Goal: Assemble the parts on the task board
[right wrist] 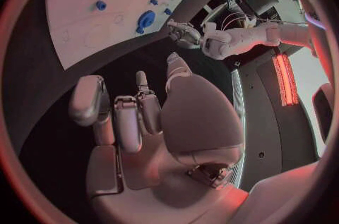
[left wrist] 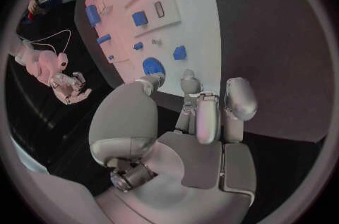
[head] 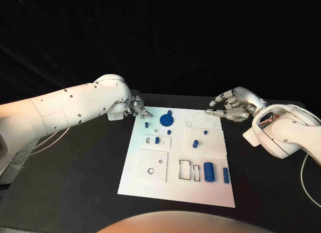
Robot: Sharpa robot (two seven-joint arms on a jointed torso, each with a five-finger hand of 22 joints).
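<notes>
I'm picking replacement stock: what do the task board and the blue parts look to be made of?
The task board looks like matte white plastic or coated sheet: flat, thin, glare-free. The blue parts look like moulded or printed plastic: uniform colour, dull sheen. Neither is certain from looks alone.

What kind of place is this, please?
Probably a robotics lab test bench: a white task board with blue parts on a black table, black backdrop behind, and two empty robot hands.

Left hand (head: pixel 136 109) and right hand (head: pixel 230 107) hover empty, fingers loosely curled.
</notes>
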